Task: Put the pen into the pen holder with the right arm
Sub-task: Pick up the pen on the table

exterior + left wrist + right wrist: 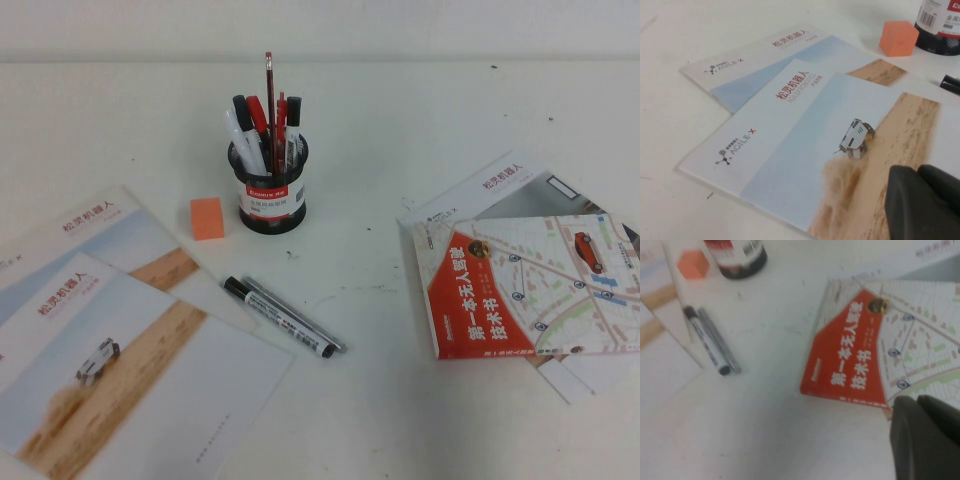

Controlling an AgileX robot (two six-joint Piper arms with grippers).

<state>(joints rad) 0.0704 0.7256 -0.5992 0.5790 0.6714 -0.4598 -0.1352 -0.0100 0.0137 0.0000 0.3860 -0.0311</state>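
Note:
The pen (278,318), a white-barrelled marker with a black cap and black end, lies flat on the white table just in front of the pen holder (268,190). A thinner silver-grey pen (296,314) lies alongside it, touching. The pen holder is a round black mesh cup with a red-banded white label, and it holds several pens. Neither arm shows in the high view. In the right wrist view my right gripper (916,400) is shut and empty over the corner of a red book, well away from the pen (705,340) and the pen holder (737,257). My left gripper (917,170) is shut and empty above a brochure.
An orange eraser block (207,217) sits left of the holder. Two overlapping brochures (100,330) lie at the front left. A red-and-white map book (530,290) lies on papers at the right. Bare table lies between the pens and the book.

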